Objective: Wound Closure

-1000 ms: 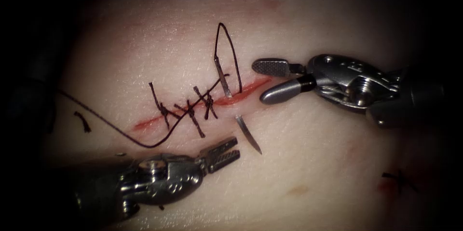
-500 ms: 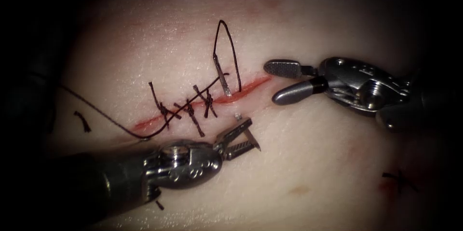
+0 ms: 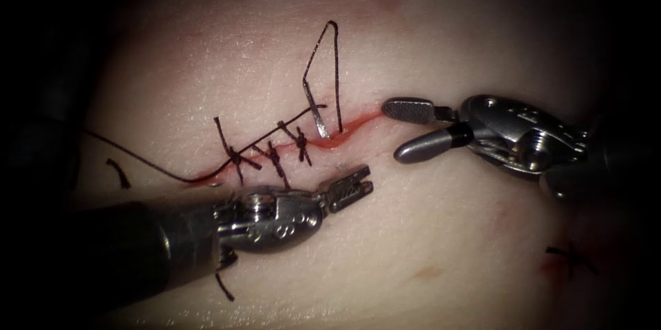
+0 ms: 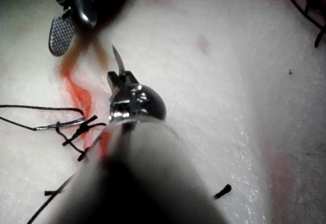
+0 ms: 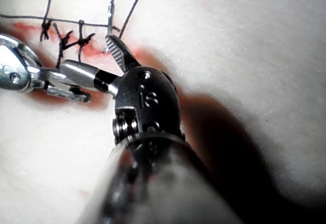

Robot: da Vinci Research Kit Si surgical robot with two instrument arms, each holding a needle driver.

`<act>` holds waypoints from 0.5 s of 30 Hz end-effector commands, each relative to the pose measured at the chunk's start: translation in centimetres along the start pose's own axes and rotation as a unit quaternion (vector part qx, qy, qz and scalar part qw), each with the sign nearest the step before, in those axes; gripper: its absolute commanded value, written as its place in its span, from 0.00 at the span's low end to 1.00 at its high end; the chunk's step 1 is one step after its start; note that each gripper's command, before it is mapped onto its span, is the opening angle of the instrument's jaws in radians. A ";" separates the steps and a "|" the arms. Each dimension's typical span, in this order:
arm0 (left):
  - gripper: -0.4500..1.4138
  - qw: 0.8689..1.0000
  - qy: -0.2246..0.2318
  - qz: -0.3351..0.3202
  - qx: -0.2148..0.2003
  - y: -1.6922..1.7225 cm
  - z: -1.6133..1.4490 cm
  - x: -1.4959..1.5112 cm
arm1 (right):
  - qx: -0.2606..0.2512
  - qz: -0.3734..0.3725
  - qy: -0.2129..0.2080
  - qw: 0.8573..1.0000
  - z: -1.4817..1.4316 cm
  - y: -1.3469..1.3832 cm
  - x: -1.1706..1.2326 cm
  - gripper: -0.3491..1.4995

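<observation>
Steel needle [image 3: 318, 120] sits in the cut [image 3: 344, 127] of the tissue [image 3: 441, 233], its tip clamped by the left tool [image 3: 350, 188]. The right tool [image 3: 406, 130] gapes empty near the cut's right end, thread [image 3: 323, 54] looped above.

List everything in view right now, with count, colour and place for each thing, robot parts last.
tissue: one, pale, beneath everything
cut: one, red, across the middle
stitches: three, dark, knotted over the cut's left part
needle: one, silver, in the tissue at the cut's right part
thread: one, dark, loops from the needle's tail, trails left
cut ends of thread: at least two, dark, far left and by the left shaft
left tool: one, metal, shut on the needle near its tip
right tool: one, metal, open, holding nothing, at the cut's right end
</observation>
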 end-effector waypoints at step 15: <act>0.00 0.929 0.134 -0.332 -0.093 0.26 -0.34 0.33 | 0.002 0.000 -0.002 1.000 0.06 -0.03 -0.14 0.44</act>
